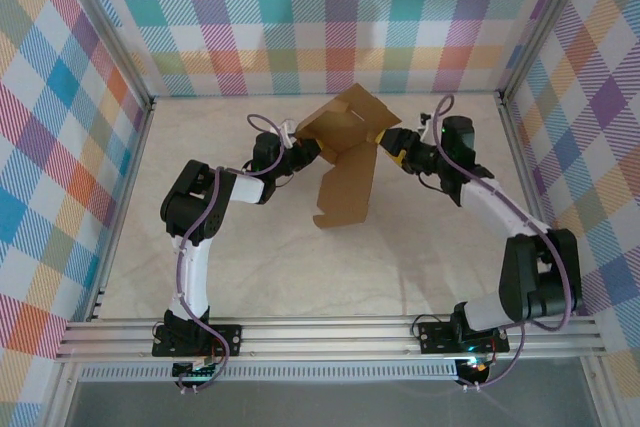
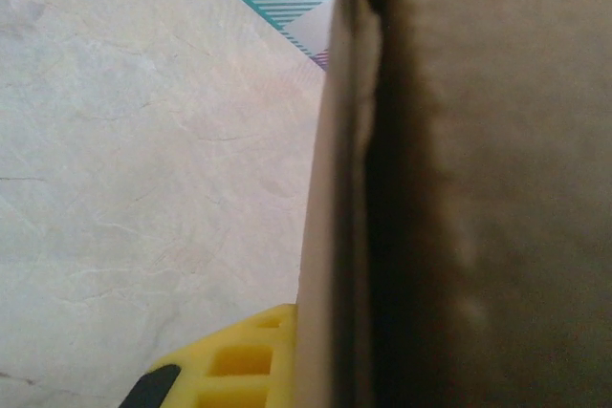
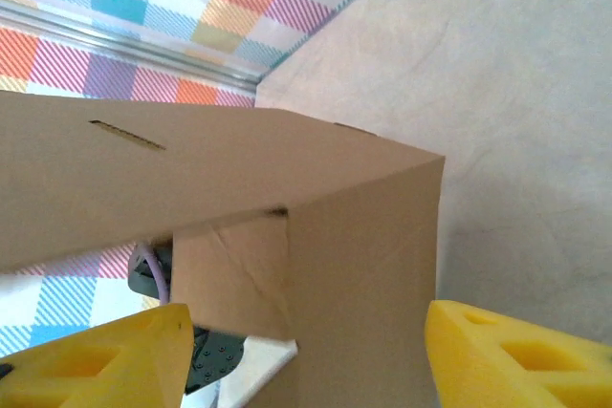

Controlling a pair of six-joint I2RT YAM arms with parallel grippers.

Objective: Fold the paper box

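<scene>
Left fingers (image 2: 229, 370) clamped on paper box (image 1: 345, 187), one hidden behind cardboard; right fingers (image 3: 507, 360) apart around box corner.

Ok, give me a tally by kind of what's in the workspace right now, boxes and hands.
Plain brown cardboard paper box, partly folded: 1
Yellow-fingered robot hands: 2 (left hand shut on the box's edge, right hand open around its other side)
Total: 3
</scene>
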